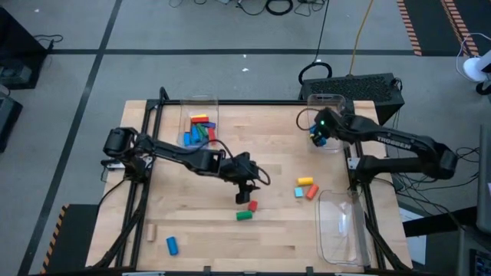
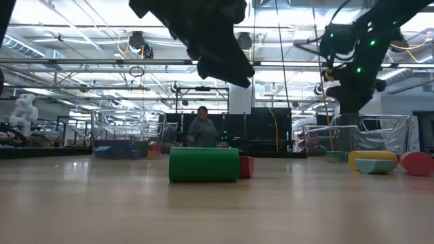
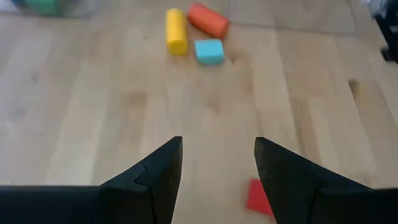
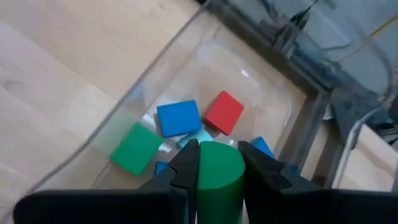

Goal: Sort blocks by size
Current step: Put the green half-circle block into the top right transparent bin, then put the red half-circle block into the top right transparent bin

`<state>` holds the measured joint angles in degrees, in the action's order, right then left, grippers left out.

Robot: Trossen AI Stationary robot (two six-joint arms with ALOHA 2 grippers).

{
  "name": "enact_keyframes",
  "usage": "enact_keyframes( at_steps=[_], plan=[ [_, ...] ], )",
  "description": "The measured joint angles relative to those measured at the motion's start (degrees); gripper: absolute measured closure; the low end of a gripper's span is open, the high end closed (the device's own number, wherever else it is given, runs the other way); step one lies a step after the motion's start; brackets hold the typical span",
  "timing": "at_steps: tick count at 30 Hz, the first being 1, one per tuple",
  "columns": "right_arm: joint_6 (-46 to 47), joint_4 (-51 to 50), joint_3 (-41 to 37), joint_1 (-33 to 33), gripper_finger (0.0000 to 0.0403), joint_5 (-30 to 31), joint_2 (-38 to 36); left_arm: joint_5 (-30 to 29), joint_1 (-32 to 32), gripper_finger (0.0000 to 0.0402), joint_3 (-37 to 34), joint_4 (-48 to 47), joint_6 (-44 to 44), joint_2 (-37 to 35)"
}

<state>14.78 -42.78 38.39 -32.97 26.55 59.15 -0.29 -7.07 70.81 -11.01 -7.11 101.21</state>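
My right gripper [image 4: 217, 149] is shut on a green cylinder block [image 4: 217, 177] above the clear far-right bin [image 1: 326, 103]. That bin holds blue [image 4: 179, 117], red [image 4: 224, 112] and green [image 4: 135, 148] cubes. My left gripper [image 3: 217, 146] hangs open and empty over mid-table [image 1: 245, 193]. A small red block [image 3: 256, 198] and a green cylinder [image 1: 244, 216] lie on the wood just beneath and near it. A yellow cylinder [image 3: 176, 30], an orange one [image 3: 209, 18] and a light blue cube [image 3: 209, 51] lie farther right. My right gripper pinches the green cylinder by its curved side [image 4: 219, 163] between the two fingers, one on each side. The fingers slant down from above. The cylinder is lifted clear, over the cubes in the bin.
The far-left bin [image 1: 189, 107] holds several coloured blocks. Another clear bin [image 1: 341, 230] lies at the near right. A blue cylinder [image 1: 172, 245] and a plain wooden block [image 1: 152, 231] lie near the front left. A person [image 2: 202, 129] sits far behind the table.
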Motion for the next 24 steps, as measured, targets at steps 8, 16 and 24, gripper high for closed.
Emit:
enact_keyframes(
  at_steps=[8, 16, 24],
  plan=[
    [-4.2, 2.3, 0.0, -6.0, 0.0327, -3.3, 6.9, -4.6, -3.0, 0.0201, 0.0, -3.2, -1.7, 2.1],
    [-4.5, 6.2, 0.0, -7.6, 0.0282, -8.3, 11.3, -6.1, -5.4, 0.0201, 0.1, -8.7, -3.1, 4.0],
    [-3.5, 9.0, 0.0, -7.6, 0.0218, -5.5, 8.7, -6.1, -8.5, 0.0201, 0.0, -9.2, -2.9, 5.5]
  ],
)
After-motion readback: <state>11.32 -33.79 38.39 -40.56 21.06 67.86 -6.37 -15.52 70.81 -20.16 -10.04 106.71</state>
